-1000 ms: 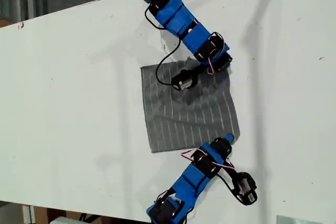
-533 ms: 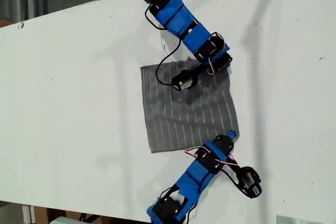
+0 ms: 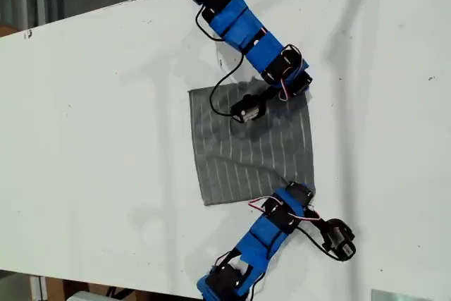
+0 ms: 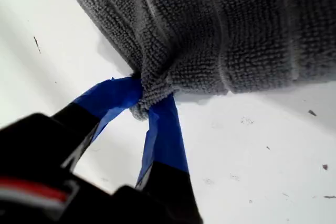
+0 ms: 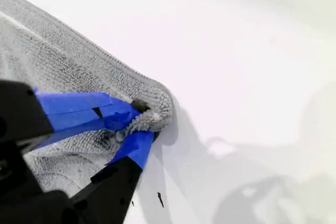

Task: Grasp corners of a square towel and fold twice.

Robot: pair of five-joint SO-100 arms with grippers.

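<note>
My first gripper [image 4: 148,106] and my second gripper [image 5: 137,121] each pinch a towel [image 3: 246,153] corner.

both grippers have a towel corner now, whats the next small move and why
Probably lift both corners a little together, then carry them across toward the exterior view's left. My first gripper and my second gripper are each pinched on a corner of the towel, which mostly lies flat on the table, so dragging would bunch it.
</note>
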